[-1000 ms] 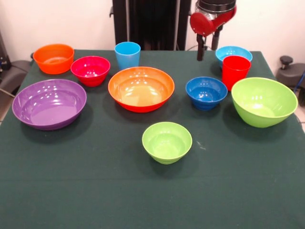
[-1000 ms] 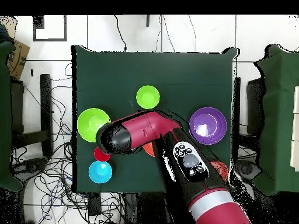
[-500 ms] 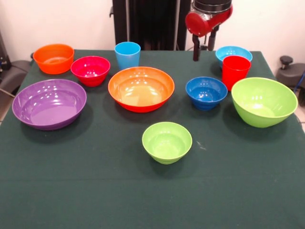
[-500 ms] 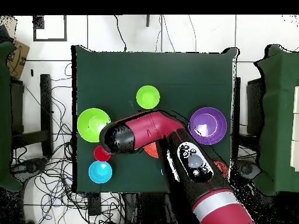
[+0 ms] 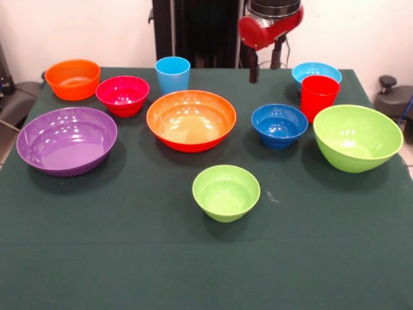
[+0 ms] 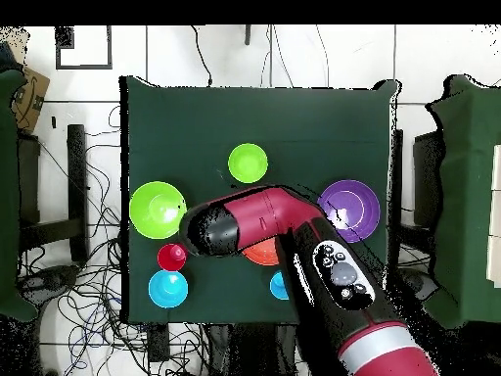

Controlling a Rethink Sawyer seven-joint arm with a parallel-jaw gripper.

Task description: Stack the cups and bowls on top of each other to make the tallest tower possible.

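On the desk [image 5: 129,258] you have eight bowls and two cups. Three bowls are large: purple [image 5: 66,140], orange [image 5: 191,120] and lime green [image 5: 357,137]. Five are smaller: orange [image 5: 72,79], magenta-red [image 5: 122,95], lime green [image 5: 226,192], dark blue [image 5: 279,125] and light blue [image 5: 315,70]. One cup is light blue [image 5: 172,74], one red [image 5: 319,97].

Dark green cloth [image 5: 129,258] covers the table. On it sit glossy bowls: purple [image 5: 66,140], large orange [image 5: 191,120], small orange [image 5: 72,79], magenta-red [image 5: 122,95], dark blue [image 5: 279,125], light blue [image 5: 315,70], large lime [image 5: 357,137], small lime [image 5: 226,192]. One cup is light blue [image 5: 172,74], one red [image 5: 319,97]. The arm [image 6: 294,245] is red and black.
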